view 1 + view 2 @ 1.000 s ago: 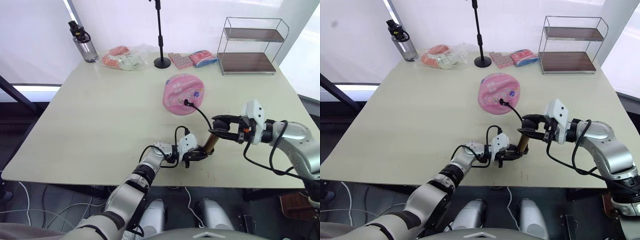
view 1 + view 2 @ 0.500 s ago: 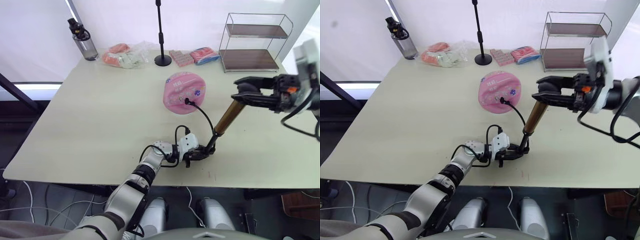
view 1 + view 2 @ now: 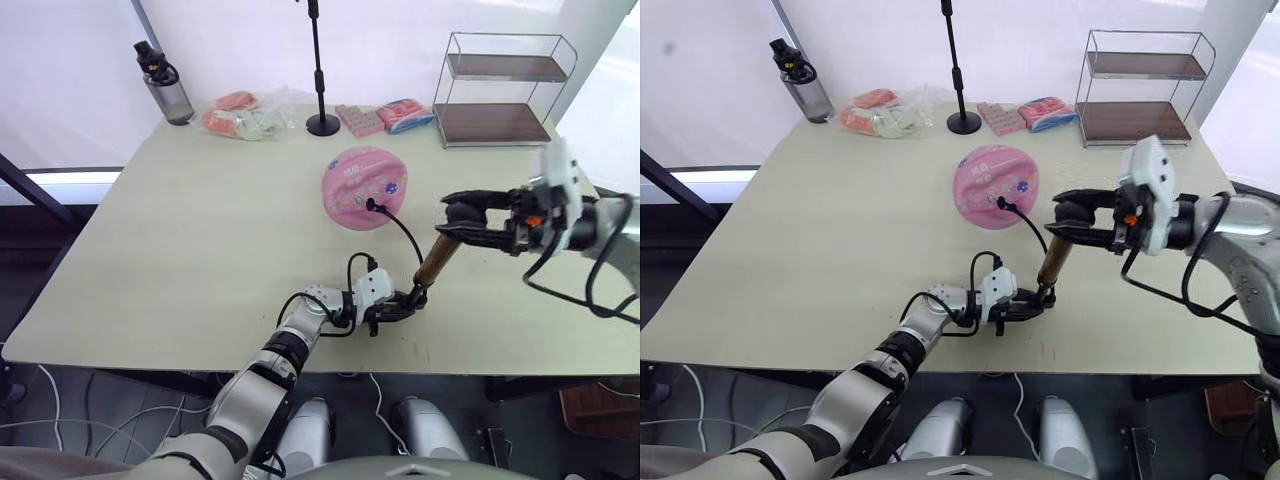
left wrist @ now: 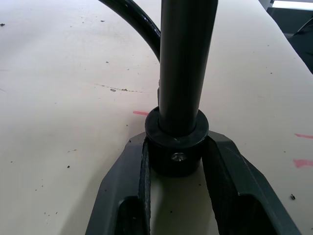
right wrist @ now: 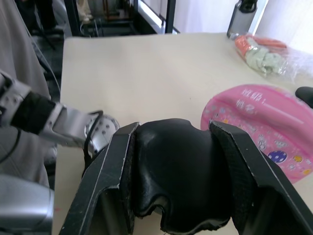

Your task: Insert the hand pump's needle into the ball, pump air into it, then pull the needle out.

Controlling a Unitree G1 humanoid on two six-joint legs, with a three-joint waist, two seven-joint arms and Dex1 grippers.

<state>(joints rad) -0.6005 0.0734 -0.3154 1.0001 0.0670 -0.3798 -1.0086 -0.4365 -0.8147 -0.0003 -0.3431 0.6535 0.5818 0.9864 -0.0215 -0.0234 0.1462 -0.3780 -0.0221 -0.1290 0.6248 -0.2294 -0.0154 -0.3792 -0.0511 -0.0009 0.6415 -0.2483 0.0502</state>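
needle too small to tell at the ball (image 3: 364,188), stand pole (image 3: 318,60) top cut off

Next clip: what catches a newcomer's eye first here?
The gold hand pump stands tilted near the table's front edge: the left gripper clamps its base cap, the right gripper grips its black handle. Its hose runs up to the saggy pink ball mid-table, plugged in at the ball's near side.

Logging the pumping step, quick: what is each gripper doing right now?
Left gripper: shut on the hand pump's black base cap.
Right gripper: shut on the pump's black T-handle.
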